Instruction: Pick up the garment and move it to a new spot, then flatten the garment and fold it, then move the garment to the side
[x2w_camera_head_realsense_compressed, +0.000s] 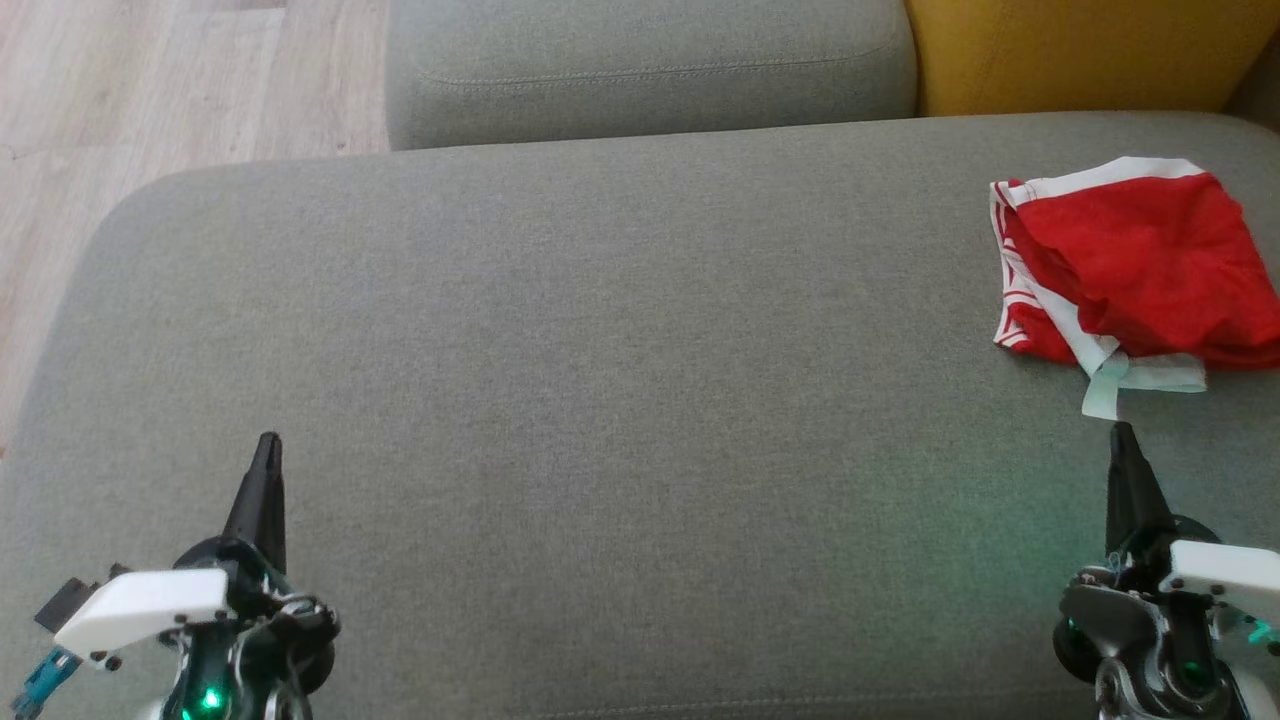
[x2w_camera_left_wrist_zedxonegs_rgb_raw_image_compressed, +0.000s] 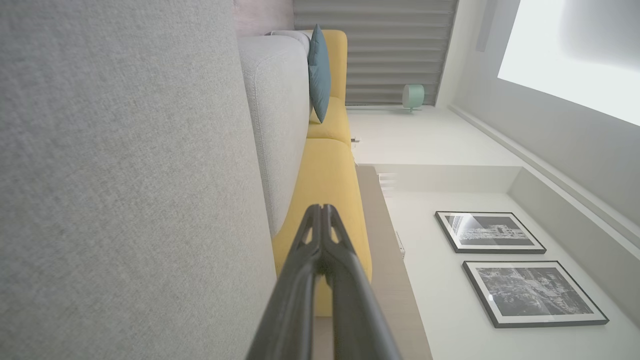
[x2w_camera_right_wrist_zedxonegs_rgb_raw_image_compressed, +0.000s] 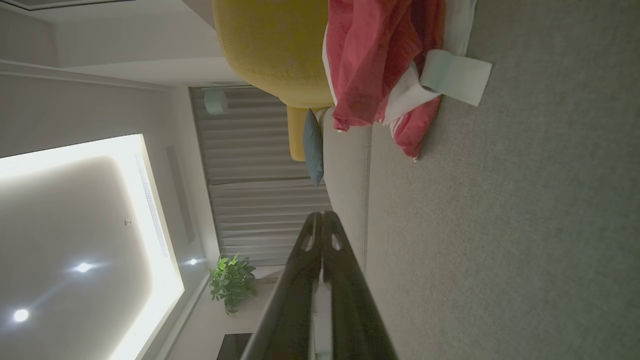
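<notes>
One garment, red with white trim, lies bunched on the grey seat near its far right edge. It is just ahead of the right gripper, a small gap between them. The left gripper is well apart at the near left. Both grippers have their fingers pressed together and hold nothing. Beyond the seat stand one grey cushion and one yellow cushion, with wood floor to the left. The left wrist view shows two framed pictures and one teal pillow.
</notes>
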